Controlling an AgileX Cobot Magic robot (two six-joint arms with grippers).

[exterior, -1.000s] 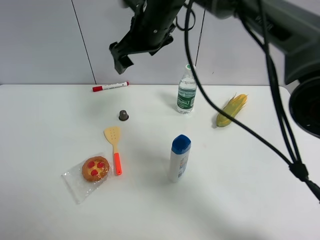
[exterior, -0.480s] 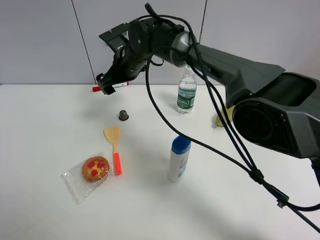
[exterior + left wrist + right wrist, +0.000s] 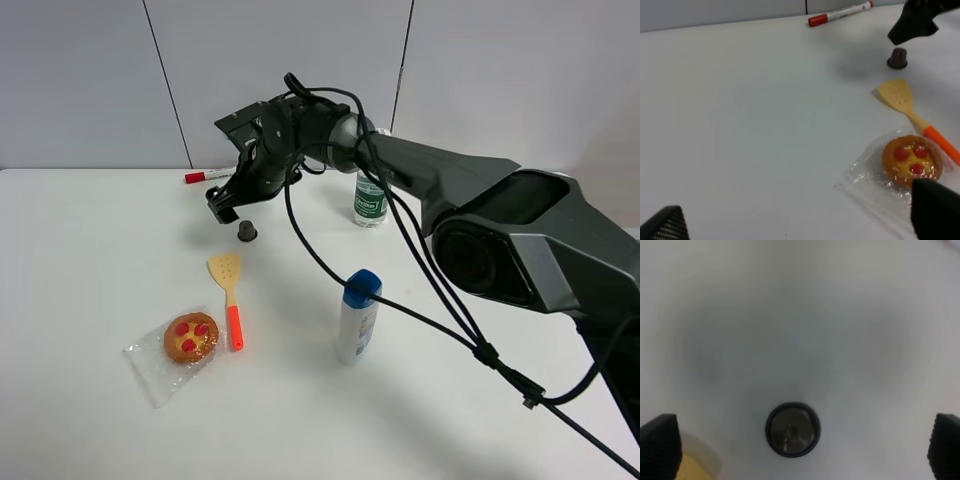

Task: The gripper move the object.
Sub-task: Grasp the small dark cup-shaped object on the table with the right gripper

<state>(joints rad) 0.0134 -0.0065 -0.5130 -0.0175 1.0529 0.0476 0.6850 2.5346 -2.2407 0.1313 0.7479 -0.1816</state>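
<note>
White tabletop (image 3: 100, 420) below a grey panelled wall (image 3: 80, 80) carries everything. On its far half, left of centre, stands the capsule (image 3: 246, 231), small, grey-brown and tapered, with nothing touching it. The right gripper (image 3: 226, 204) hangs just above it, at about 11 o'clock in the high view, with jaws spread wide. In the right wrist view the capsule lies between the two dark fingertips (image 3: 657, 447), apart from both. From the capsule, a yellow spatula (image 3: 228, 290) with an orange handle lies near at 6 o'clock. A plastic-wrapped tart (image 3: 190, 338) is at 7, a red-capped marker (image 3: 220, 174) at 11, a water bottle (image 3: 372, 195) at 3 and a blue-capped white bottle (image 3: 358, 318) at 4. The left gripper (image 3: 800, 220) hovers well above the table, jaws likewise spread, holding nothing.
</note>
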